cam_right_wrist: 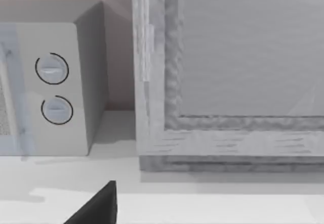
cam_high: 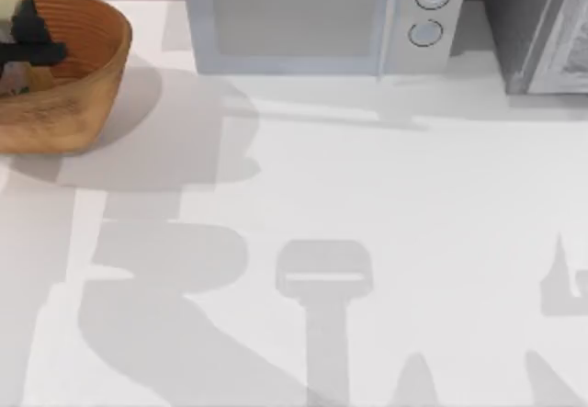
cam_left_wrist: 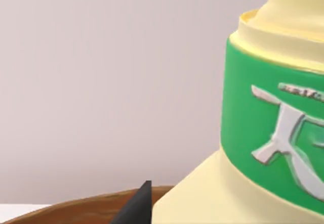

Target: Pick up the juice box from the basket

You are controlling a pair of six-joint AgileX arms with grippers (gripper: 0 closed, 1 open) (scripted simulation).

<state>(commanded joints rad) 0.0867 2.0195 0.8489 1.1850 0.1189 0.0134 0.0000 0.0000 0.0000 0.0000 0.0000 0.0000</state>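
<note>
At far left, one basket (cam_high: 78,104) holds one juice box (cam_left_wrist: 263,133) (left tool (cam_high: 32,35) grip unclear).

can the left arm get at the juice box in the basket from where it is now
Probably yes. The left gripper is already down in the basket at the table's far left, right by the juice box, with nothing between them. Whether its fingers are closed on it is unclear.

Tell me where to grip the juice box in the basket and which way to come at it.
Grip the juice box at its upper part, around the green band, coming from above. It stands upright in the basket, whose tall wall blocks a low sideways approach, so its top is likely the easiest part to reach. The left hand is over the basket beside it.
</note>
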